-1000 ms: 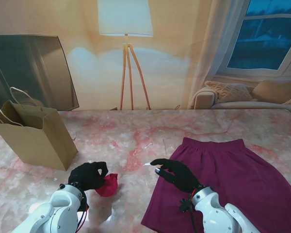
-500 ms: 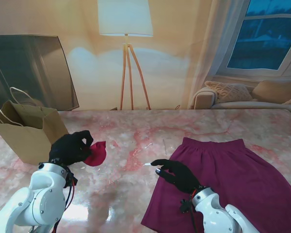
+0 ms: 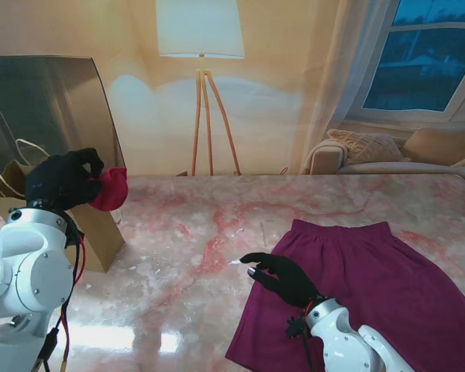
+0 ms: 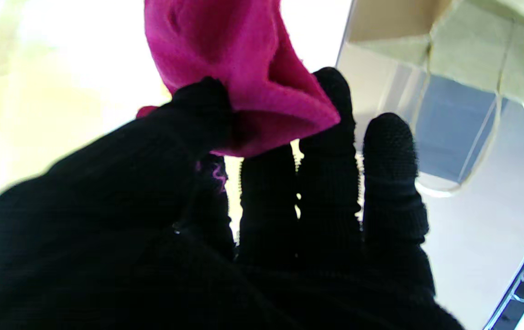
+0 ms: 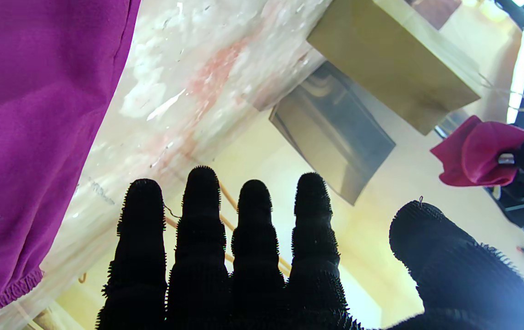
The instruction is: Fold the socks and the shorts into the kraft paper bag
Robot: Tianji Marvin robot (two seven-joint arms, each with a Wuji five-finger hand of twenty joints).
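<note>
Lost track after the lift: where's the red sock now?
In the stand view, the red sock is on the left, held in the left robot hand, raised by the kraft paper bag.

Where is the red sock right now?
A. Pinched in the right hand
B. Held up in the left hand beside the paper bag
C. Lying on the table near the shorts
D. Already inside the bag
B: the left hand grips the red sock in the air, level with the top of the kraft paper bag.

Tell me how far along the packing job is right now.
Nothing is visibly in the kraft paper bag yet. The left hand holds the bunched red sock beside its opening. The shorts lie flat and unfolded, with the right hand open at their edge.
</note>
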